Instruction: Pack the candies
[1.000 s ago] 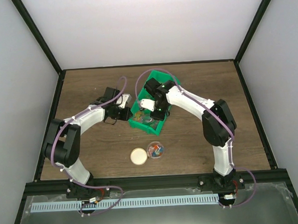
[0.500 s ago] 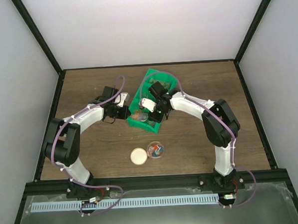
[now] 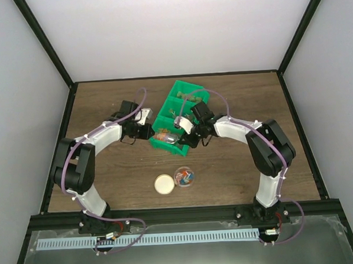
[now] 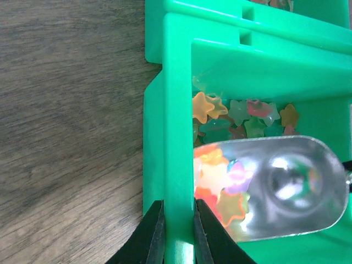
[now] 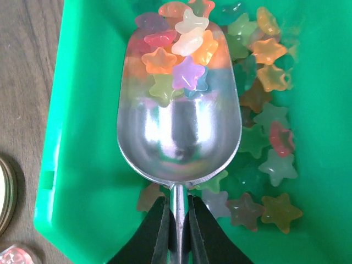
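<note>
The left gripper [image 4: 179, 208] is clenched on the upright side wall of the green bin [image 4: 170, 82], one finger outside the wall and one inside, pinching the plastic between them. The right gripper [image 5: 179, 202] is clenched on the thin handle of the metal scoop [image 5: 179, 137], its two fingers pressed against either side of the stem just behind the bowl. The scoop lies low inside the bin, bowl facing up and pointing away from the right wrist. A heap of candies [image 5: 181, 55] sits at its front lip: translucent star shapes in orange, red, cream, purple and pale green. The rear half of the bowl is bare, shiny metal. More candies lie loose on the bin floor to the side of the scoop and under its neck, in green, orange, red and amber. From above, the scoop is in the bin's compartment closest to the arm bases, and the bin rests aslant on the brown wooden table [image 3: 104, 106] between the two wrists. Closer to the bases, apart from the bin, the clear round jar [image 3: 184, 177] stands uncapped with a few coloured candies inside, and the tan round lid [image 3: 164, 184] lies flat on the table just beside it.
</note>
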Controlling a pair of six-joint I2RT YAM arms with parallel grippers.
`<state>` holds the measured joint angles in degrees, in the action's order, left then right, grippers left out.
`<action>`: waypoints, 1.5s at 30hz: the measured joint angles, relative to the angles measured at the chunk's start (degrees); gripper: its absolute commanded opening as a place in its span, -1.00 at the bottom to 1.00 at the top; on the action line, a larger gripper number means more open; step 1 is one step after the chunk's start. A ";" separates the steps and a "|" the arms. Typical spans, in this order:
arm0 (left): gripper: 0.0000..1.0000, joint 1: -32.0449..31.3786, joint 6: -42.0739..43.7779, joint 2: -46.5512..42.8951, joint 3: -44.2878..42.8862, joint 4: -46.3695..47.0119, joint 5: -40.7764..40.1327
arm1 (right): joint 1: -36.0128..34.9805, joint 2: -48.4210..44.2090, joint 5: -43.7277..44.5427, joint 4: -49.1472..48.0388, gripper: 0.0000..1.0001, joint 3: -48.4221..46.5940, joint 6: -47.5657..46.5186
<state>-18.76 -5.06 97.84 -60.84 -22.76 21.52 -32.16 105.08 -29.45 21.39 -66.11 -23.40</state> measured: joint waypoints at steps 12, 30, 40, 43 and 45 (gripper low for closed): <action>-0.92 0.15 0.90 0.79 -0.96 -0.42 0.17 | 4.24 -2.86 -5.16 -7.28 -0.99 5.92 1.64; -0.25 0.48 1.36 1.46 -1.81 -0.57 0.83 | 6.38 -7.41 -10.38 -14.95 -0.99 12.35 -0.11; 1.00 1.14 3.19 0.20 -3.67 -0.57 3.34 | 12.85 -12.90 -14.95 -12.98 -0.99 13.49 -5.27; 1.00 1.53 3.61 -1.75 -3.89 -1.16 4.33 | 15.32 -15.76 -17.35 -9.57 -0.99 13.49 -9.99; 1.00 1.88 3.78 -2.80 -4.44 -1.75 4.81 | 17.14 -17.86 -19.06 -6.27 -0.99 13.44 -13.75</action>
<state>-16.88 -1.28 95.04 -65.28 -24.51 26.33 -15.03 87.22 -48.51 15.11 -52.66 -37.15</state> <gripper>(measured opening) 0.999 0.087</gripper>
